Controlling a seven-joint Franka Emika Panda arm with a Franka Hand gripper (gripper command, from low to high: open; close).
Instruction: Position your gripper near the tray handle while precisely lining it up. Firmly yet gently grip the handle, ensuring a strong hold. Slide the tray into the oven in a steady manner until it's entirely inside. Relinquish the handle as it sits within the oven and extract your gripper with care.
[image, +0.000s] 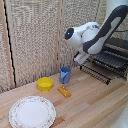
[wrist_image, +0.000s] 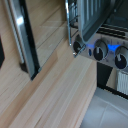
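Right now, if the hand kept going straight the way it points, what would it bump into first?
Probably the tray handle, just below the downward-pointing hand. Depth is unclear, so it might miss and reach the wooden table instead.

White-and-black arm (image: 95, 37) bent low, end effector (image: 80, 58) state unclear.
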